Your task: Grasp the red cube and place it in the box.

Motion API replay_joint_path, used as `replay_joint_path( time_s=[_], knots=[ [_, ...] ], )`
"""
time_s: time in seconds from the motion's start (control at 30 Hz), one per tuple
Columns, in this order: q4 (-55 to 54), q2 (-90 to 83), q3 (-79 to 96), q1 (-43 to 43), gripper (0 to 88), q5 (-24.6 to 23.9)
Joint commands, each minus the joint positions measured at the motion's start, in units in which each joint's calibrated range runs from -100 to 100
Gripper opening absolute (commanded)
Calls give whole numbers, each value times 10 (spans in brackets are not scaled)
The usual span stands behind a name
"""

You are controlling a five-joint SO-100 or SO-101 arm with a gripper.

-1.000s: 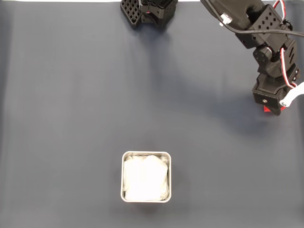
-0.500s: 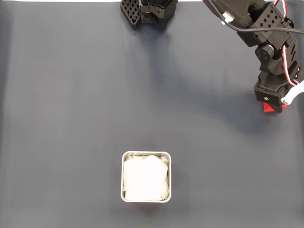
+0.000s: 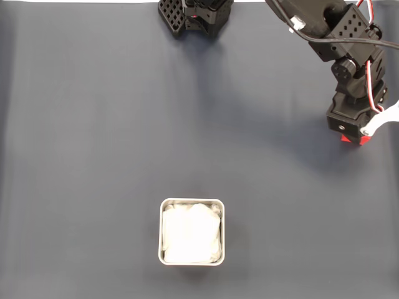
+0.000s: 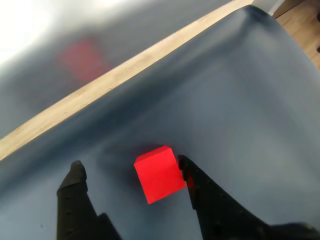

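On my dark-blue worktop [image 3: 124, 124] — wooden edge beyond — end effector [image 4: 132, 172] spread wide, red cube [image 4: 159, 173] touching one finger.

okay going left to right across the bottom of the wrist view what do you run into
Left black finger → bare dark mat → red cube → right black finger, which touches the cube's right side.

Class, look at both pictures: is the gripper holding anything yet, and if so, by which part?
Nothing is held. In the wrist view the red cube sits on the cloth between the open fingers, against one finger and clear of the other.
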Motion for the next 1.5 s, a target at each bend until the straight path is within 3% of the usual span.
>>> replay_joint_path(
  time_s=[0.0, 0.5, 1.47],
  knots=[
    [6, -52, 4, -9, 422, -5],
    [10, -90, 34, -6, 418, -9],
    [0, -100, 70, 3, 255, -9]
  ],
)
